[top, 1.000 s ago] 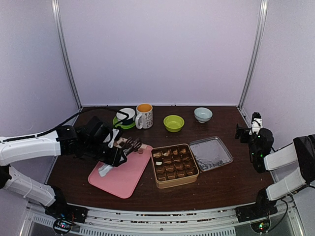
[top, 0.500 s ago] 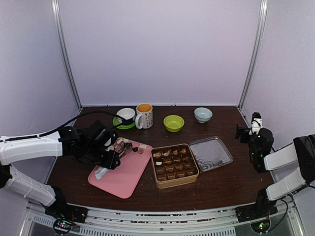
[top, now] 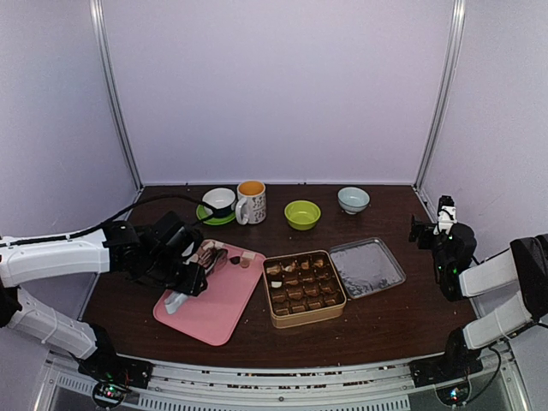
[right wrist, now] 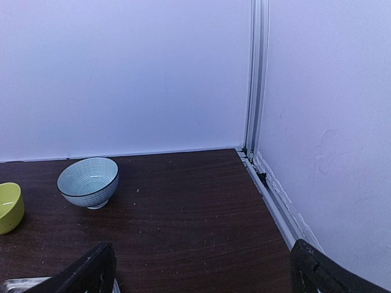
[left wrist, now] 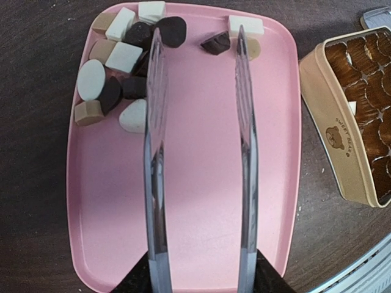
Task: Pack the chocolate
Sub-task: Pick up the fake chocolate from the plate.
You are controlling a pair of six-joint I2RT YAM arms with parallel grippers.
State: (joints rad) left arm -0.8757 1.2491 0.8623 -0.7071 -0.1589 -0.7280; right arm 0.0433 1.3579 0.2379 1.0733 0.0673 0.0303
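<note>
The left gripper (left wrist: pixel 201 278) is clamping the shiny metal tongs (left wrist: pixel 154 183). Their slim blades are standing apart and pointing lengthwise up the smooth pink tray (left wrist: pixel 201 201) toward the chocolate (left wrist: pixel 125 58), chunky brown, tan and white pieces huddling in its far corner. The right gripper (right wrist: pixel 204 268) is gaping wide, gripping nothing.

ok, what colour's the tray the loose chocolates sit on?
Pink. The tray shows best in the left wrist view.

"SWEET BEAR" beside a bear face on the tin (left wrist: pixel 321 110) wall
</note>
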